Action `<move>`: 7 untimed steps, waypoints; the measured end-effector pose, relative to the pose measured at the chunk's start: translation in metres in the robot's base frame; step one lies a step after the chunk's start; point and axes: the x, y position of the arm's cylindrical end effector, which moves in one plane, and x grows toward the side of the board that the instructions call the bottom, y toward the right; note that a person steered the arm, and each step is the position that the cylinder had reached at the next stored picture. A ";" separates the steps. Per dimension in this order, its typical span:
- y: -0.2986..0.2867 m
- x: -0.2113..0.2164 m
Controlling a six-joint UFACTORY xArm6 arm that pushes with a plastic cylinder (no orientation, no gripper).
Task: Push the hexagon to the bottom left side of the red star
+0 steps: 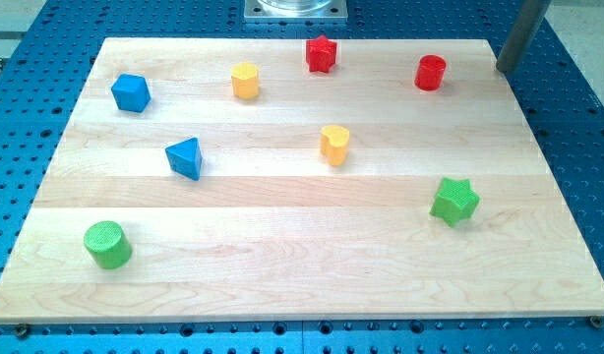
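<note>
The wooden tabletop (282, 285) was laid on a blue perforated base (36, 98), filling pretty much the whole view. A metal mount (295, 10) was parked just past the top edge, around the middle.

A dark rod (523, 29) was seen coming down by the top right corner, with my tip (506, 70) placed right about at the right edge. It was closest to the red cylinder (431, 72) but clearly apart from it, and well apart from everything else. Nothing was being touched. The claw's state honestly couldn't be told; only the plain rod was shown.

Blocks next, bigger-looking ones first:
- The green cylinder (107, 244) was sat near the bottom left corner.
- The green star (454, 200) was set toward the right edge, lower half.
- The blue cube-ish block (131, 92) was found near the top left corner.
- The blue triangle (185, 157) was placed a bit below and right of it.
- The yellow heart (334, 144) was left around the middle.
- The red star (322, 53) was tucked up by the top edge, near centre.
- The yellow hexagon (245, 81) was located near the top edge too, left of the red star and slightly lower, with a clear gap kept between them.
</note>
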 end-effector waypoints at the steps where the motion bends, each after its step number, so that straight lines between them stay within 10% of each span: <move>1: 0.000 0.000; 5: -0.072 0.061; 7: -0.202 0.077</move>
